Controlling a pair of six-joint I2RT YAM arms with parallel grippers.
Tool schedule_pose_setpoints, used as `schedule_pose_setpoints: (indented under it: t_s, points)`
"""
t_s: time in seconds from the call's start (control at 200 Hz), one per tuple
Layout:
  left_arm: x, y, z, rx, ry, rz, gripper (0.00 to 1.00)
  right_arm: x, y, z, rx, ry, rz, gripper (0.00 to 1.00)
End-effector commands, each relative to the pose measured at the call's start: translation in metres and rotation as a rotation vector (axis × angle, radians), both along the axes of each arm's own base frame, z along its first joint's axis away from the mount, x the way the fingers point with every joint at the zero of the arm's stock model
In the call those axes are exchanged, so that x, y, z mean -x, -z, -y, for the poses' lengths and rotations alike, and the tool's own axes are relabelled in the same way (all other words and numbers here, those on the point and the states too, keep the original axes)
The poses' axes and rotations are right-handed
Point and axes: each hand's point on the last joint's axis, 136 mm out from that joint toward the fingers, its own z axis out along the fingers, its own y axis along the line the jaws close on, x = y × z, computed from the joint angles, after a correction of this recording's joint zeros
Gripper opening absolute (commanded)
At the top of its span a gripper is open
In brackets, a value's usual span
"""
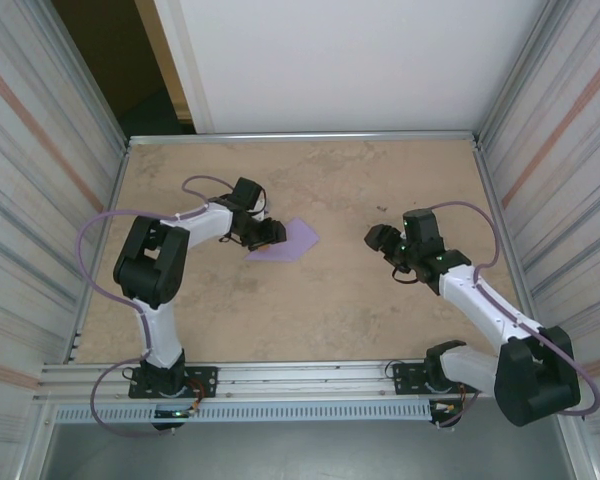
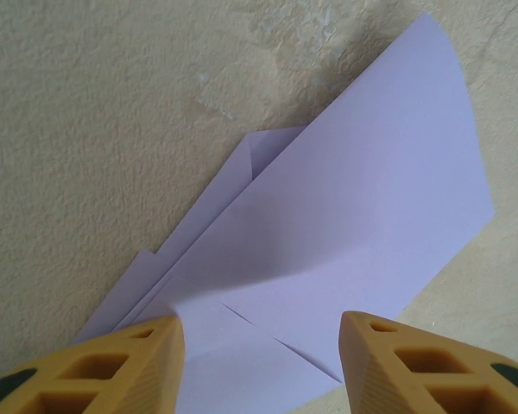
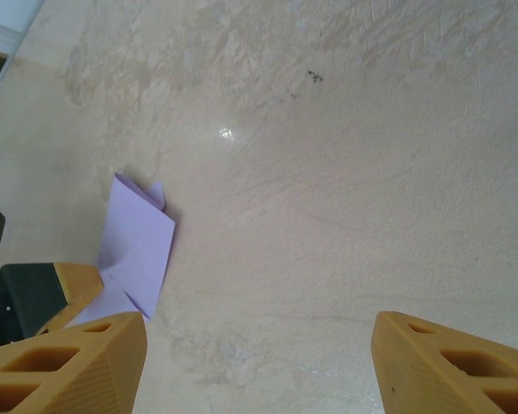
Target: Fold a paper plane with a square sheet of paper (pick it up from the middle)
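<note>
Top external: partly folded lavender sheet of paper [image 1: 294,240] lies flat near the table [image 1: 310,320] centre.
At its 9 o'clock end the left gripper [image 1: 268,236] straddles it, jaws apart and gripping nothing; at 3 o'clock, well apart, the right gripper [image 1: 380,238] gapes empty.

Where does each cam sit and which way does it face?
Top external: above, behind the bases, looking down on the table; left arm and right arm whole.
Left wrist: looks down between its open jaws onto the folded paper.
Right wrist: looks across the table toward the paper; own open jaws below.
Shared: the paper, in all three.
</note>
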Motion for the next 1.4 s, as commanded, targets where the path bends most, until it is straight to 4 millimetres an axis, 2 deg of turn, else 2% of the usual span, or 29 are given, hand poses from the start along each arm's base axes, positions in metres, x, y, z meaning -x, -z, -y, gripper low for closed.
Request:
schedule_pose_setpoints:
  t_s: [0.0,0.15,0.341,0.436,0.581,0.707,1.022,1.398]
  points:
    - [0.0,0.006,-0.002,0.007,-0.025,-0.028,0.5,-0.002,0.0,-0.011,-0.036,-0.006,-0.012,0.68]
    - [0.021,0.016,0.006,0.066,-0.087,-0.136,0.46,0.0,0.007,-0.027,-0.072,-0.023,-0.045,0.68]
    - [0.057,0.026,0.033,0.126,-0.191,-0.271,0.38,0.01,0.021,-0.065,-0.148,-0.064,-0.111,0.67]
    - [0.068,0.028,0.046,0.161,-0.229,-0.306,0.34,0.016,0.029,-0.085,-0.188,-0.085,-0.149,0.66]
    - [0.074,0.031,0.045,0.188,-0.289,-0.327,0.25,0.025,0.045,-0.11,-0.23,-0.08,-0.219,0.63]
    - [0.079,0.035,0.042,0.181,-0.305,-0.345,0.23,0.031,0.059,-0.127,-0.258,-0.07,-0.269,0.56]
    - [0.084,0.039,0.043,0.196,-0.314,-0.372,0.21,0.03,0.084,-0.141,-0.271,-0.024,-0.341,0.46]
    - [0.084,0.04,0.043,0.221,-0.318,-0.386,0.2,0.012,0.083,-0.142,-0.292,-0.014,-0.262,0.35]
